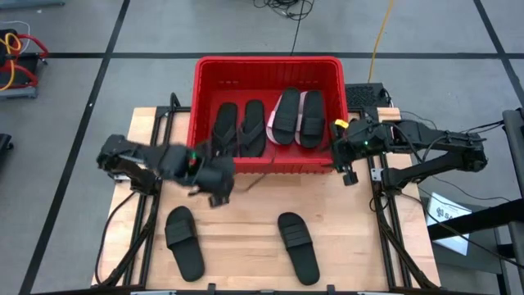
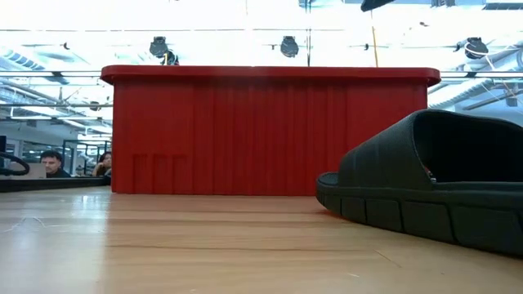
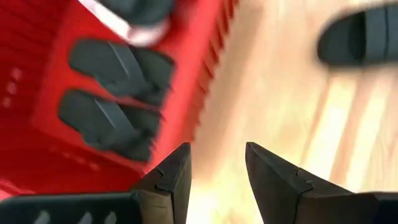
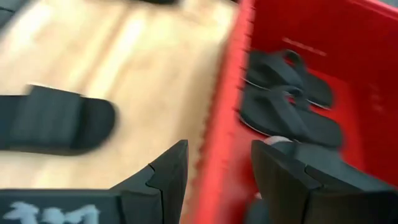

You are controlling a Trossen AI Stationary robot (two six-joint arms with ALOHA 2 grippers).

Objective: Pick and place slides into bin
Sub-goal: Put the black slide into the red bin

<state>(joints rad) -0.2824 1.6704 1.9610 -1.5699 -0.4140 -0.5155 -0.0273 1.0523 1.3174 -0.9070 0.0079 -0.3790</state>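
- Wooden surface sits on a grey tiled floor, and from my station I see the red bin at its far edge, pushed back so the near half stays free for loose footwear.
- Inside the bin lie a pair of black flip-flops side by side and a pair of pink slides with black straps next to them; they rest flat on the bin floor, which leaves room for more.
- Two black slides remain outside: one near the front left and one near the front centre, well apart from each other and from the bin.
- My left end effector hovers over the surface just in front of the bin's near wall, fingers apart and holding nothing; I judge it is positioned to go for a loose slide.
- My right end effector hangs by the bin's right front corner, fingers parted and empty, clear of the rim.
- I reckon the task is more than half done, with two slides left to collect.
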